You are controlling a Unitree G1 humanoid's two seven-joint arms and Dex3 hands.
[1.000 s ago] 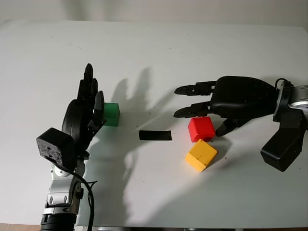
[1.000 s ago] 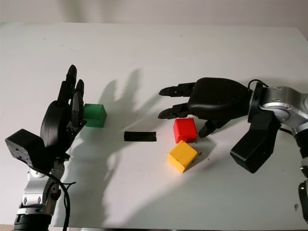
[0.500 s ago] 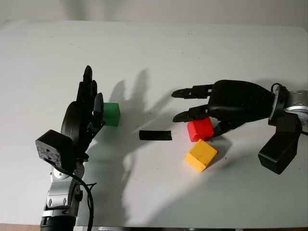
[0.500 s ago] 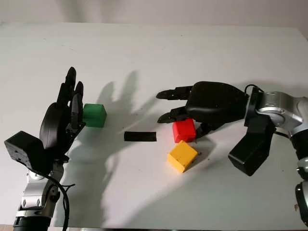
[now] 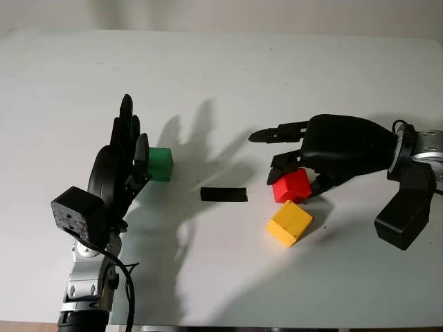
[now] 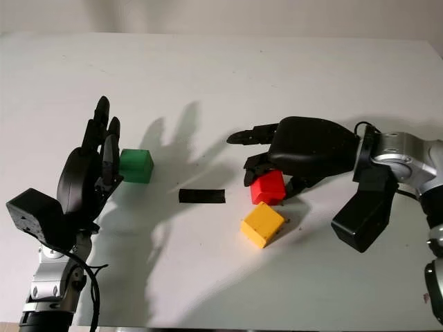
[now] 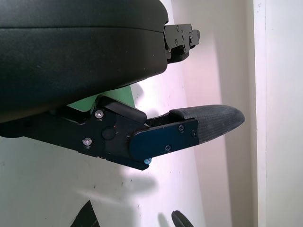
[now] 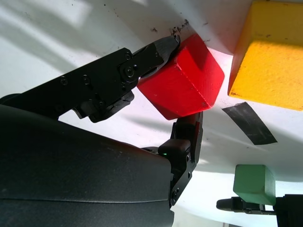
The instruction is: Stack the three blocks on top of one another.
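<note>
1. White table (image 5: 221, 83) fills the scene from the head camera, with three blocks and a short black strip of tape (image 5: 223, 194) near the middle, all lying separately, so no stacking is done yet.
2. At the table's three o'clock side, the right hand (image 5: 294, 162) is closing on the red block (image 5: 291, 185): in the right wrist view one fingertip (image 8: 163, 47) presses one face of the block and another finger (image 8: 189, 130) meets the opposite face, so I judge the grip made, or very nearly so, with the block apparently tilted up off one edge.
3. At nine o'clock, the left hand (image 5: 128, 155) stands upright, open and holding nothing, just beside the green block (image 5: 160, 164), which sits at its three o'clock.
4. Step in hand, as I read it: picking up the red block, the first lift of the stack.
5. Next move would call for a firm pinch, a straight lift, then carrying the block over the yellow block (image 5: 289, 223), which lies just beside the red one at its six o'clock, and squaring the faces before release.
</note>
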